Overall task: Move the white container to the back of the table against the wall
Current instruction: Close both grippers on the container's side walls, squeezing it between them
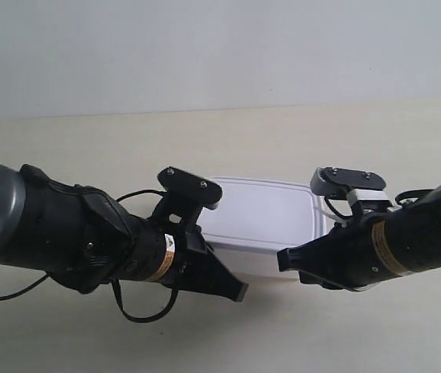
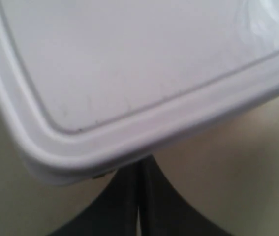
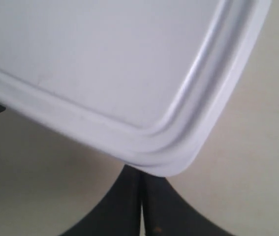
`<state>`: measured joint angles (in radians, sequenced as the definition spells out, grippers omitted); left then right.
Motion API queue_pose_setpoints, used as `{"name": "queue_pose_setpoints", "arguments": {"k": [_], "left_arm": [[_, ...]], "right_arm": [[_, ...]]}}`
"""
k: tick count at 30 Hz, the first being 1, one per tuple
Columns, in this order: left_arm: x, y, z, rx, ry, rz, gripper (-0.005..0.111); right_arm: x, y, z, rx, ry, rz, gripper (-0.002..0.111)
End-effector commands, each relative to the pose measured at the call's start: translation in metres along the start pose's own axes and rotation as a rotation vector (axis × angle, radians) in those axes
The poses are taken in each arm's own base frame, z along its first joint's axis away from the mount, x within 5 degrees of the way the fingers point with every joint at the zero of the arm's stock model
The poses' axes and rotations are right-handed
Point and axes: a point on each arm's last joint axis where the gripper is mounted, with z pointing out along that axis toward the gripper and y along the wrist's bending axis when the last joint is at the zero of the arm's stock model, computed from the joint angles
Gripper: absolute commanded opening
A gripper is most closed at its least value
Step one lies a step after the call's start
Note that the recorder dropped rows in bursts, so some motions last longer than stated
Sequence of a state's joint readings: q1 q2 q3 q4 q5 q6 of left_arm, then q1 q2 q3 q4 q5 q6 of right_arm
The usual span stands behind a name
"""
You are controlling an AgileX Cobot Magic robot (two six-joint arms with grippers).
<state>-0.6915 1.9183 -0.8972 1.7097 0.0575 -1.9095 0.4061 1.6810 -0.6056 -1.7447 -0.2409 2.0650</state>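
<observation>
The white container (image 1: 263, 210), a low box with a flat rimmed lid, lies on the cream table (image 1: 88, 148), well in front of the pale wall (image 1: 220, 54). In the left wrist view my left gripper (image 2: 139, 169) is shut, its tips tucked under the lid rim at one near corner of the container (image 2: 144, 59). At the other near corner of the container (image 3: 95, 59) my right gripper (image 3: 140, 172) is shut too and touches the box below the rim. The exterior view shows both arms meeting the box's near side, the left gripper (image 1: 204, 247) and the right gripper (image 1: 325, 245).
A broad strip of bare table (image 1: 282, 132) lies between the box and the wall. A black cable (image 1: 138, 311) loops under the arm at the exterior view's left.
</observation>
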Motion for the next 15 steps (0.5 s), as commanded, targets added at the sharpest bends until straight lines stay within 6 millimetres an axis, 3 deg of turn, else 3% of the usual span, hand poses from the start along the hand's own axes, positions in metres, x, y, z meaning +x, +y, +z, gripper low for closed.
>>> {"name": "queue_pose_setpoints", "arguments": {"k": [1, 6, 15], "left_arm": [[-0.010, 0.004, 0.000, -0.014, -0.031, 0.003, 0.000], [-0.015, 0.002, 0.003, -0.002, -0.040, 0.016, 0.000], [-0.019, 0.002, 0.025, -0.009, -0.026, 0.020, 0.000]], "right_arm": [[-0.009, -0.002, 0.006, 0.031, -0.021, -0.008, 0.000], [-0.017, -0.001, 0.014, 0.037, -0.026, -0.027, 0.000], [-0.032, -0.004, 0.024, 0.077, -0.057, -0.052, 0.000]]}}
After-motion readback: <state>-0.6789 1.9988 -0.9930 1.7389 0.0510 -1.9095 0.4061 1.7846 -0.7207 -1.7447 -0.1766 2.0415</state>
